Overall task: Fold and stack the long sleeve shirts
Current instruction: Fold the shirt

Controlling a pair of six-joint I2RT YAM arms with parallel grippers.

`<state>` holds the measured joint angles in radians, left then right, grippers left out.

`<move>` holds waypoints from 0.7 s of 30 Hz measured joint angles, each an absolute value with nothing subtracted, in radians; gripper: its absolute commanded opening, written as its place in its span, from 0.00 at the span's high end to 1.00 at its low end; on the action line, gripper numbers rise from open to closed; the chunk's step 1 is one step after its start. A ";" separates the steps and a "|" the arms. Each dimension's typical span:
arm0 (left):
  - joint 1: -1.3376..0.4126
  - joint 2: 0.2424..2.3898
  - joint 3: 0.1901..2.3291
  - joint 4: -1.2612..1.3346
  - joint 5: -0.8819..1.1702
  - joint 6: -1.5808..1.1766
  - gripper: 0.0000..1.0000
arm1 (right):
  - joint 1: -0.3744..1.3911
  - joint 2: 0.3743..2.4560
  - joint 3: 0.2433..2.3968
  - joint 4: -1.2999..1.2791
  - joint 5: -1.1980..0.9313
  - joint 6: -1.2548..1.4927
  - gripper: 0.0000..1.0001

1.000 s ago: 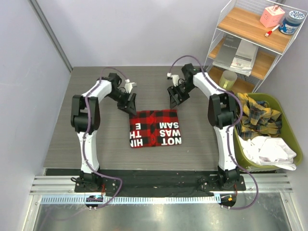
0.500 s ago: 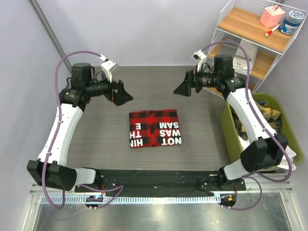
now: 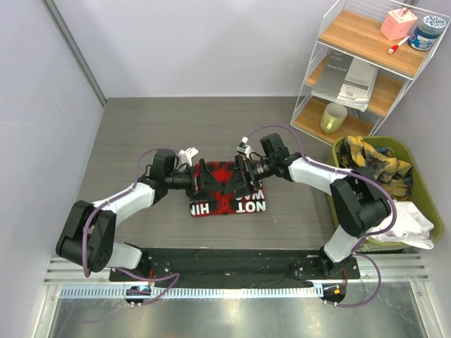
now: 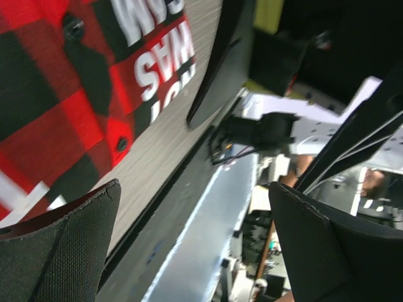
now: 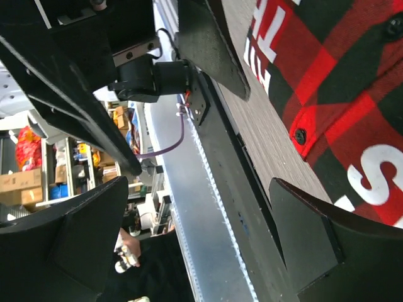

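Two robot arms reached low over a folded shirt (image 3: 248,206) at about the middle of the tabletop (image 3: 141,134).
The red-and-black check shirt lay flat, its white lettered patch facing up. Over its far half the left tool (image 3: 206,177) and right tool (image 3: 238,177) faced each other, each with fingers spread wide, pinching nothing. Beyond the right edge, a green bin (image 3: 425,189) held crumpled clothes (image 3: 377,167).

Top view bright, even, sharp; soft shadows, mild sheen on metal rail (image 3: 225,313) at 6 o'clock. Wrist views: close fingers (image 4: 56,251) soft-focus, far background hazy, washed out.
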<state>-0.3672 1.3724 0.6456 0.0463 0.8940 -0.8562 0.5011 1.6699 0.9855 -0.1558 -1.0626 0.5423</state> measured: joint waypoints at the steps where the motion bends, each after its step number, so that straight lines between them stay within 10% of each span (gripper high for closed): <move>1: -0.372 1.378 0.637 0.091 0.895 -0.890 0.00 | 0.503 1.671 0.978 -0.132 -1.073 0.558 0.00; 9: -0.379 1.492 0.596 0.228 0.912 -0.902 0.00 | 0.466 1.796 0.953 -0.147 -1.144 0.465 0.00; 21: -0.159 1.649 0.648 -0.053 1.067 -0.609 0.00 | 0.249 2.072 1.201 -0.852 -1.182 -0.200 0.00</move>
<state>-0.1589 1.6489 0.6479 -0.0528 1.0668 -0.6090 0.2485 2.0720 1.2011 -0.8516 -1.1816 -0.2001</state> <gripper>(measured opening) 0.996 0.993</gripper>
